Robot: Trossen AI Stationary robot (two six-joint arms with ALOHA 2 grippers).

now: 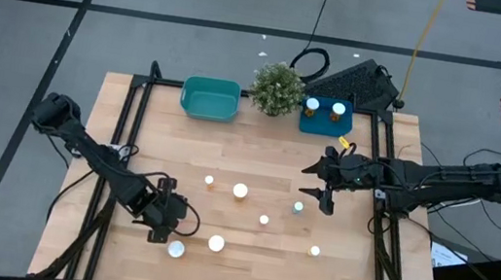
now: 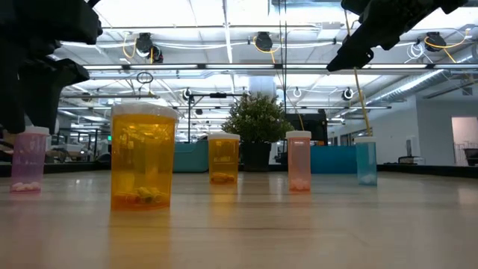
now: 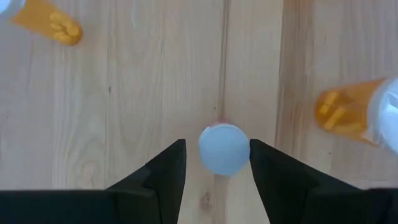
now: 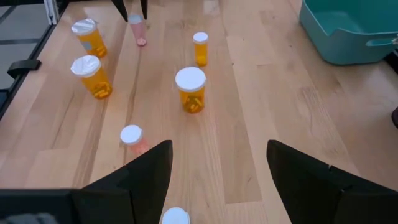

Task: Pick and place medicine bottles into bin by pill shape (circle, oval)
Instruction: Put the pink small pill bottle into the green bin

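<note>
My left gripper [image 1: 162,234] hangs open at the near left of the table, pointing down. Its fingers stand on either side of the white cap [image 3: 224,149] of a pink medicine bottle [image 2: 28,161], at about cap height and a little apart from it. Two amber bottles [image 1: 176,248] [image 1: 216,243] stand right beside it. My right gripper [image 1: 317,189] is open and raised above the table, over a pale blue bottle [image 1: 299,206] whose cap [image 4: 176,216] shows below its fingers. More bottles [image 1: 240,191] [image 1: 264,219] [image 1: 314,251] stand upright mid-table.
A teal bin [image 1: 209,98] and a blue bin [image 1: 325,123] stand at the far edge with a potted plant [image 1: 277,88] between them. Two bottles [image 1: 313,103] stand in the blue bin. A black frame runs along the table's left and right sides.
</note>
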